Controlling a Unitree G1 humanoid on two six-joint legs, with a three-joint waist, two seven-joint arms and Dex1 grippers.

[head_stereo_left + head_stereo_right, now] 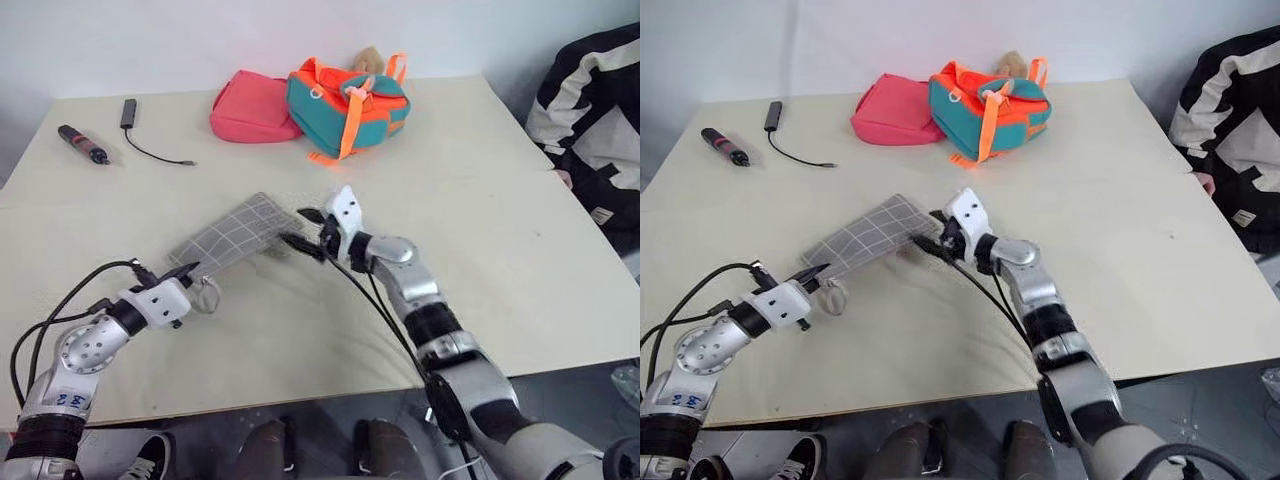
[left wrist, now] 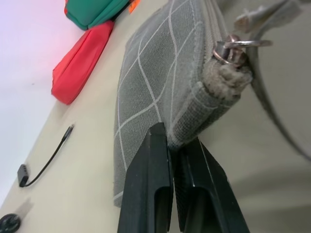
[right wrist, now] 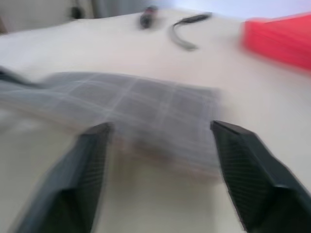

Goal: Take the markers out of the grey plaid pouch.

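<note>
Two arms reach in over the pale table (image 1: pixel 520 260) toward the grey plaid pouch (image 1: pixel 235 232), which lies near the table's middle, its near-left end lifted off the surface.

From the near left, the left arm stretches forward and rightward, roughly level, forearm low over the table. The left gripper (image 1: pixel 186 270) has its black fingers (image 2: pixel 150 184) pressed together on the near-left corner of the pouch, pinching the fabric edge just beside the zip ring and small loop pull (image 2: pixel 228 77), which hangs below that end.

Rising from the near right, the right arm bends at the wrist so that the right gripper (image 1: pixel 303 228) points leftward, level, at the pouch's far-right end. Its jaws stand wide apart, holding nothing; in the right wrist view the pouch lies between and beyond the two fingers (image 3: pixel 87 165).

Markers cannot be made out; the pouch looks flat and closed from above.

Far across the table lie a pink pouch (image 1: pixel 250 108), a teal-and-orange bag (image 1: pixel 350 103), a black cable (image 1: pixel 150 135) and a black-and-red tool (image 1: pixel 83 144).
</note>
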